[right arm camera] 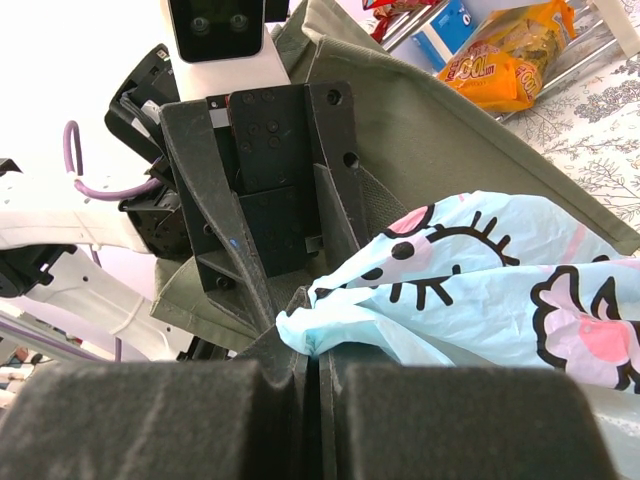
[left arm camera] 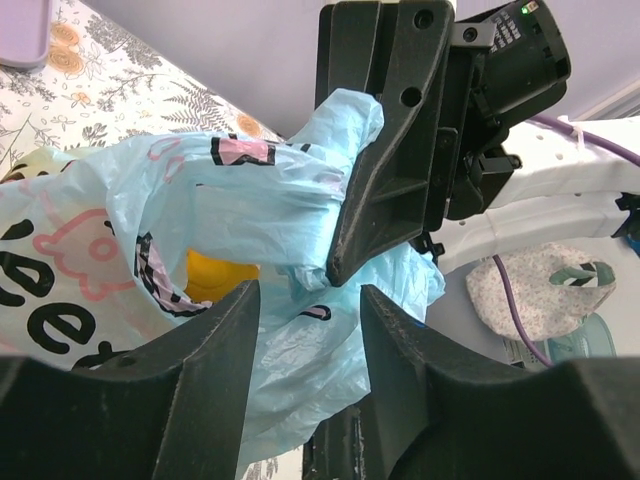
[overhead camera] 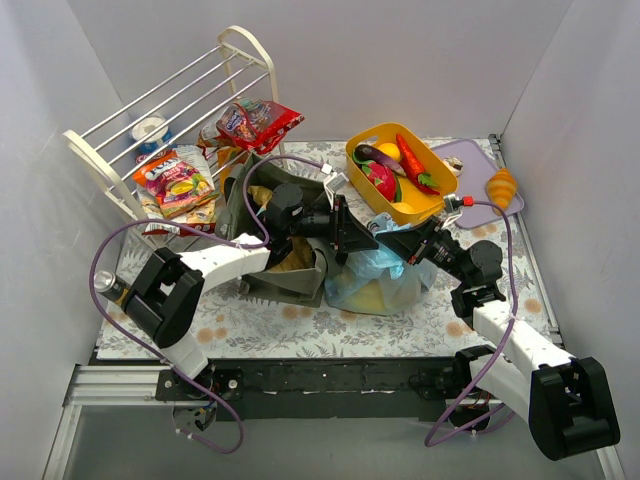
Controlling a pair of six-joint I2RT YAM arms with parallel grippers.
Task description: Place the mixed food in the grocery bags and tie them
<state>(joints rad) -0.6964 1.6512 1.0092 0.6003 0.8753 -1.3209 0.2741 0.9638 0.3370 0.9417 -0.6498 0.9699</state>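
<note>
Closing the left gripper (left arm camera: pixel 305 296), jaws apart around loose film, on one side of the blue bag (overhead camera: pixel 372 285), mid-table against the tote (overhead camera: pixel 240 205), looks best; the right gripper (right arm camera: pixel 318 352), clamped on the bag's top, gives tension for knotting

The left arm (overhead camera: pixel 225 262) covers part of the green tote (overhead camera: pixel 236 205). Inside the blue bag (left arm camera: pixel 100 220), something yellow (left arm camera: pixel 215 275) peeks out, but I can't tell what it is. A tiny thing (overhead camera: pixel 452 166) on the purple board (overhead camera: pixel 478 155), at the bench's far right corner, is too small to name.
</note>
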